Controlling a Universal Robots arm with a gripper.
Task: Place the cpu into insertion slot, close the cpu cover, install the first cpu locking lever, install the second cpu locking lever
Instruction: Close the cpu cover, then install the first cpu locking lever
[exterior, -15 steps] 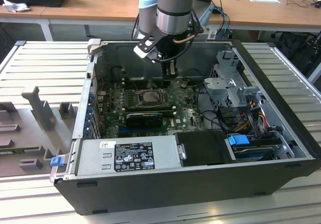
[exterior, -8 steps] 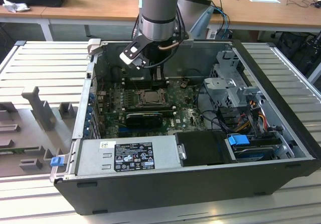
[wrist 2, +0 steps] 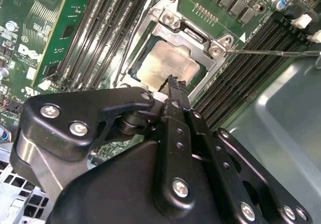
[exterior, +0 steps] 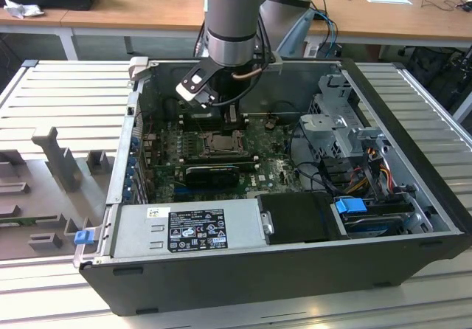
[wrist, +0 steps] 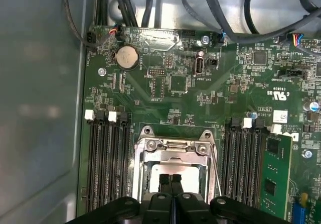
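Where the arm [exterior: 234, 19] comes down from the upper centre of the exterior view, it enters an open computer case [exterior: 295, 274] lying on a slatted metal table [exterior: 66, 93]. Gripper [wrist: 170, 179] sits low over the green circuit board [wrist: 200, 98], directly above the insertion slot [exterior: 219, 143]. Fingers [wrist: 164, 180] pressed together side by side, no gap, nothing between them.

The cpu [wrist 2: 168, 63] is seated inside the slot, pale metal top facing up. In the second wrist view the closed fingertips are at the cpu's near edge; contact or a hair above, cannot tell. The cpu cover [wrist 2: 193, 35] lies down around the chip, its cut-out framing the metal top. A thin wire lever [wrist 2: 271, 52] runs out from one corner of the socket across the memory slots [wrist: 108, 158]; latched or not, cannot tell.

Exterior view, other items: black ribbed heatsink [exterior: 212, 172] just below the socket in frame. Grey power supply box [exterior: 184, 229] along the lower edge of the case. Drive bay with cables [exterior: 361, 159] at the exterior view's right.

First wrist view: coin battery [wrist: 126, 58] on the board, well apart from the socket.
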